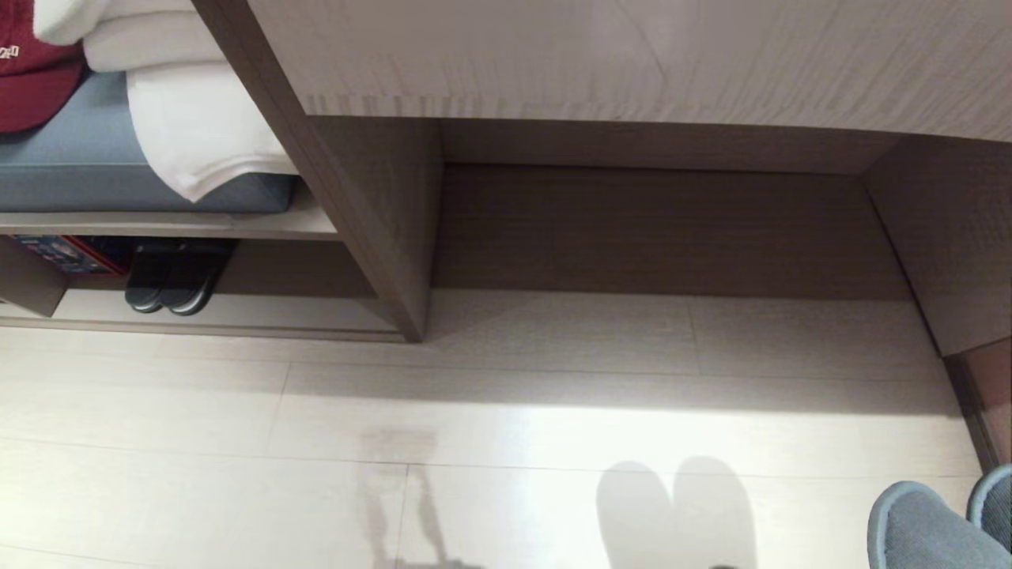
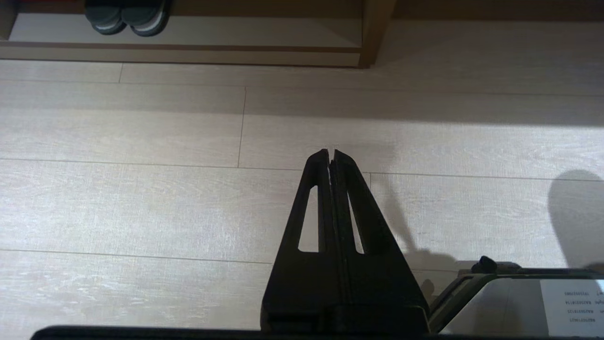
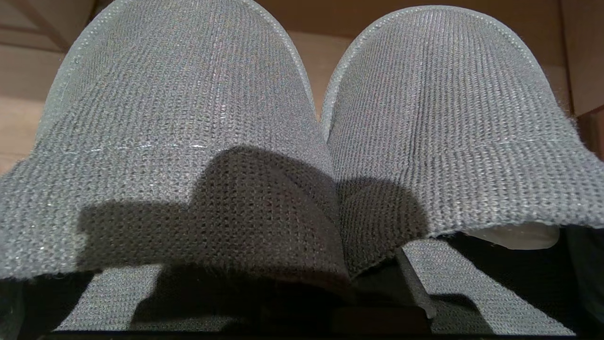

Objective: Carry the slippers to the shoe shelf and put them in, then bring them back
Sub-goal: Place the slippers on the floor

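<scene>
Head view: slippers (image 1: 937, 521) side by side at the lower right corner, above the floor (image 1: 506, 411), toes and long axis pointing toward the shelf (image 1: 632, 229).
Left wrist view: left gripper (image 2: 331, 153) pressed together, holding nothing, over the floor; dark pair (image 2: 125, 16) in a far cubby.
Right wrist view: right gripper hidden under the slippers' inner band edges, clamped on them; toes point away from the wrist.

Two grey slippers (image 3: 302, 118) are counted; two dark slippers (image 1: 170, 276) under the bench (image 1: 95, 170); one red cap (image 1: 32, 71) on it.
</scene>
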`<state>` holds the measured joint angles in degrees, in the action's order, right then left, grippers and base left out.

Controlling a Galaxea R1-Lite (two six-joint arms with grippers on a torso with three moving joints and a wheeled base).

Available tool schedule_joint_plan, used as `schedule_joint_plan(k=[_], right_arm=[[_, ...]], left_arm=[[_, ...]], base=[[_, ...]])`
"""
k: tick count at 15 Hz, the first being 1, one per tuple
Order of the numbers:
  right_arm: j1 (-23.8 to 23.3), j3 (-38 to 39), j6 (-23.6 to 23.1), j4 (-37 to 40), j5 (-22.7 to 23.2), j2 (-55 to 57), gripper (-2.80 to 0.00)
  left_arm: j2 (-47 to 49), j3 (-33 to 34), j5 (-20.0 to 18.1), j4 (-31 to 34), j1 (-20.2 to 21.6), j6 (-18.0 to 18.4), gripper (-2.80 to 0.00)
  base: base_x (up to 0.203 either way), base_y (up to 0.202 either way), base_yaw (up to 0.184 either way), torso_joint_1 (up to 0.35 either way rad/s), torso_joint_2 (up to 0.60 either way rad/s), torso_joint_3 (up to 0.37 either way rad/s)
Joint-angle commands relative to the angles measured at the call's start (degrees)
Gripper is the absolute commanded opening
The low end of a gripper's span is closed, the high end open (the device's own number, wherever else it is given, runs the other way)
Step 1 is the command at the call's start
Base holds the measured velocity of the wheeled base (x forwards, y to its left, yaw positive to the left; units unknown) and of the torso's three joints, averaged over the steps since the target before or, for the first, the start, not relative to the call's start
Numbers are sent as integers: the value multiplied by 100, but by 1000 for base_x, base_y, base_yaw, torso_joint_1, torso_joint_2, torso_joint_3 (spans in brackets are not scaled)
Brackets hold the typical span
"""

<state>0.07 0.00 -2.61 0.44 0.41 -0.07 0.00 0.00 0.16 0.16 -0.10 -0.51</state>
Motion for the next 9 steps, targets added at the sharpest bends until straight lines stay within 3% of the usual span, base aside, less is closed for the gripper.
schedule_joint_plan(k=[1, 9], right_arm=[[1, 0, -3, 0, 2, -10, -280], [1, 0, -12, 0, 2, -10, -280]], left_arm=[[0, 0, 2, 11, 1, -2, -280], [0, 0, 2, 2, 1, -2, -280]], base=[[0, 0, 0, 1, 2, -201], [0, 0, 0, 0, 3, -199]])
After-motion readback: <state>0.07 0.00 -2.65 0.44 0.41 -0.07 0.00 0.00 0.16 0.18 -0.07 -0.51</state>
